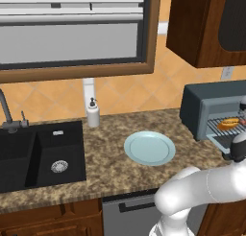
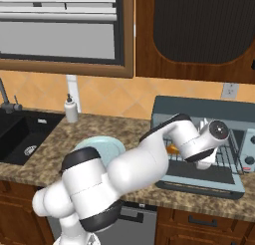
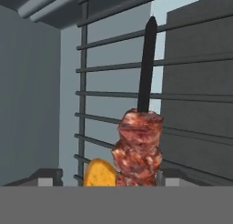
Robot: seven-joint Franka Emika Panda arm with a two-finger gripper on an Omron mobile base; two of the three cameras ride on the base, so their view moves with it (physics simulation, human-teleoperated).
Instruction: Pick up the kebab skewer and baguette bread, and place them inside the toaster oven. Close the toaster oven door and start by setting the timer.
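Note:
The toaster oven [image 1: 200,103] [image 2: 199,111] stands at the right end of the counter with its door [image 2: 200,183] dropped open. My gripper [image 3: 108,177] reaches inside it, over the wire rack [image 3: 113,98]. Its fingertips [image 3: 48,176] stand wide apart, so it is open. The kebab skewer [image 3: 139,150] lies on the rack between them, free on both sides, its dark stick pointing to the right side wall. The golden baguette bread [image 3: 100,174] [image 1: 229,123] rests on the rack just left of the skewer. In the right base view my hand [image 2: 208,145] covers the oven's mouth.
A pale blue plate [image 1: 149,147] [image 2: 107,143] sits mid-counter. To the left are the black sink [image 1: 38,156] and a soap dispenser [image 1: 92,112]. A dark wooden cabinet [image 1: 206,24] hangs above the oven. The oven's knobs [image 2: 247,150] are on its right front.

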